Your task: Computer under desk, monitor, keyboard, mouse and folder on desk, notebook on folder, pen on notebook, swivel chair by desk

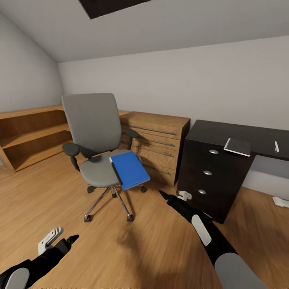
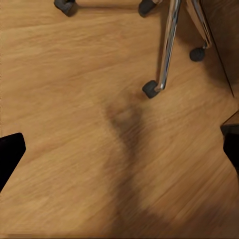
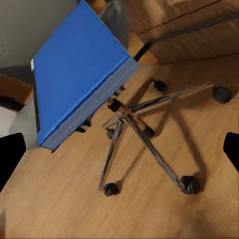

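Folder (image 3: 74, 69) overhangs swivel chair (image 1: 96, 132); notebook (image 1: 237, 146) on desk (image 1: 208, 134); both hands apart.

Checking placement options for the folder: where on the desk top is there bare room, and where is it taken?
The desk is bare on its near-left corner above the drawers, left of the notebook. Between notebook and pen lies a narrower black strip. The folder overhangs the swivel chair seat's front edge.

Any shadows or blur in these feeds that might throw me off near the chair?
Head view: wide-angle stretch at the edges, a soft shadow on the floor by the chair. Left wrist view: soft, a dark smear of shadow on the planks. Right wrist view: folder fairly sharp, thin shadows under the chair legs.
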You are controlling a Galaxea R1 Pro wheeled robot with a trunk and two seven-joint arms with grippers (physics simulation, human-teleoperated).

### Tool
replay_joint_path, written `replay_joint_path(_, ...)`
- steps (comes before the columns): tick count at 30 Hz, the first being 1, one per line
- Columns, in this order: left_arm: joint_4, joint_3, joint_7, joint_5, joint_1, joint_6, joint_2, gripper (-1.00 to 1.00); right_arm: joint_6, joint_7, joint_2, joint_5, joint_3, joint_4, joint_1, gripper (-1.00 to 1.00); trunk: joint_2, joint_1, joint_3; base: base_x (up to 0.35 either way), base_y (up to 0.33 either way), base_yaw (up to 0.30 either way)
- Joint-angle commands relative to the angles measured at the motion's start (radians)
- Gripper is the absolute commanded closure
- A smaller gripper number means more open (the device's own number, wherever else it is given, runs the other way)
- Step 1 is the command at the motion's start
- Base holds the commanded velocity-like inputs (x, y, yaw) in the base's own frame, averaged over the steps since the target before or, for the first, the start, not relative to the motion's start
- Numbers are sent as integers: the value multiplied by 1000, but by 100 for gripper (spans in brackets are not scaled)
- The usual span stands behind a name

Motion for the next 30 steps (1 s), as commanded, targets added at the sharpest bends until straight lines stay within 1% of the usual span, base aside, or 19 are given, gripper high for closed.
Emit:
replay_joint_path(1, -1, -1, 9, 11, -1, 4, 0, -100, 8, 8, 0, -19, -10, 6, 0, -100, -1, 0, -5, 0, 0, 0)
replay_joint_path(2, -2, -2, 8, 11, -1, 4, 1, -100, 9, 33, -1, -75, -41, 26, 0, -100, -1, 1, -9, 0, 0, 0)
replay_joint_path(3, -2, -3, 8, 11, -1, 4, 2, -100, 9, 35, -1, -84, -43, 28, 0, -100, -1, 1, -13, 0, 0, 0)
replay_joint_path(4, -2, -3, 8, 11, -1, 4, 2, -100, 9, 36, -1, -103, -47, 30, 0, -100, -1, 2, -17, 0, 0, 0)
replay_joint_path(5, -2, -4, 8, 11, -1, 5, 2, -100, 10, 37, -1, -114, -48, 31, -1, -100, -2, 2, -20, 0, 0, 0)
replay_joint_path(6, -2, -5, 8, 11, -1, 5, 2, -100, 143, 38, -2, -199, -46, 32, -1, -100, -2, 2, -20, 0, 0, 0)
replay_joint_path(7, -2, -4, 8, 11, -1, 5, 2, -100, 208, 38, -2, -207, -46, 30, -1, -100, -2, 2, -20, 0, 0, 0)
replay_joint_path(8, -2, -4, 8, 11, -1, 5, 2, -100, 224, 39, -2, -209, -46, 30, -1, -100, -2, 2, -20, 0, 0, 0)
replay_joint_path(9, -2, -4, 8, 11, -1, 5, 2, -100, 257, 43, 0, -219, -53, 29, -1, -100, -2, 2, -20, 0, 0, 0)
replay_joint_path(10, -2, -4, 8, 11, -1, 5, 2, -100, 269, 46, 1, -235, -63, 28, -1, -100, -2, 2, -24, 0, 0, 0)
replay_joint_path(12, -2, -4, 8, 11, -1, 5, 2, -100, 282, 50, 2, -289, -83, 29, -2, -100, -2, 3, -32, 0, 0, 0)
replay_joint_path(13, -2, -3, 8, 11, -1, 5, 2, -100, 284, 51, 3, -305, -87, 29, -2, -100, -3, 4, -36, 0, 0, 0)
replay_joint_path(15, -1, -3, 8, 11, -1, 5, 2, -100, 288, 51, 3, -373, -96, 31, -2, -100, -3, 5, -44, 0, 0, 0)
replay_joint_path(16, -2, -3, 9, 11, -1, 5, 2, -100, 289, 52, 3, -398, -99, 31, -2, -100, -3, 5, -47, 0, 0, 0)
replay_joint_path(18, -2, -3, 10, 11, -1, 5, 2, -100, 290, 53, 4, -434, -101, 32, -2, -100, -4, 6, -55, 0, 0, 0)
replay_joint_path(21, -1, -2, 10, 11, -1, 5, 2, -100, 290, 54, 5, -442, -100, 32, -2, -100, -4, 7, -67, 0, 0, 0)
replay_joint_path(30, -2, -2, 10, 11, -1, 5, 2, -100, 271, 55, 12, -439, -91, 27, -2, -100, -7, 11, -102, 0, 0, 0)
